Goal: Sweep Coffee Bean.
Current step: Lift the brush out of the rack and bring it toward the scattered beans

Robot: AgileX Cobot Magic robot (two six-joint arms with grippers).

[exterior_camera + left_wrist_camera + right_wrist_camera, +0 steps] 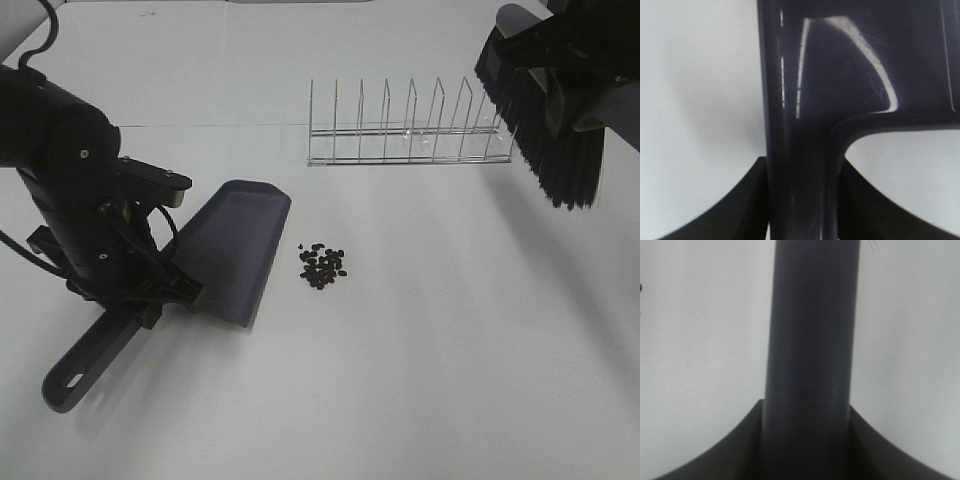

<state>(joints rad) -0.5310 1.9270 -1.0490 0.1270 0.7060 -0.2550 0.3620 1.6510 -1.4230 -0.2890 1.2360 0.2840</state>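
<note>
A small pile of dark coffee beans (323, 266) lies on the white table near the middle. A dark purple dustpan (234, 245) rests on the table just left of the beans, its open mouth toward them. My left gripper (150, 300) is shut on the dustpan's handle (800, 180). My right gripper (560, 75) is at the upper right, shut on the handle (812, 365) of a brush (545, 125), which hangs in the air with its black bristles pointing down, well right of and behind the beans.
A wire dish rack (410, 135) stands at the back, behind the beans and just left of the brush. The dustpan's long handle end (75, 375) sticks out toward the front left.
</note>
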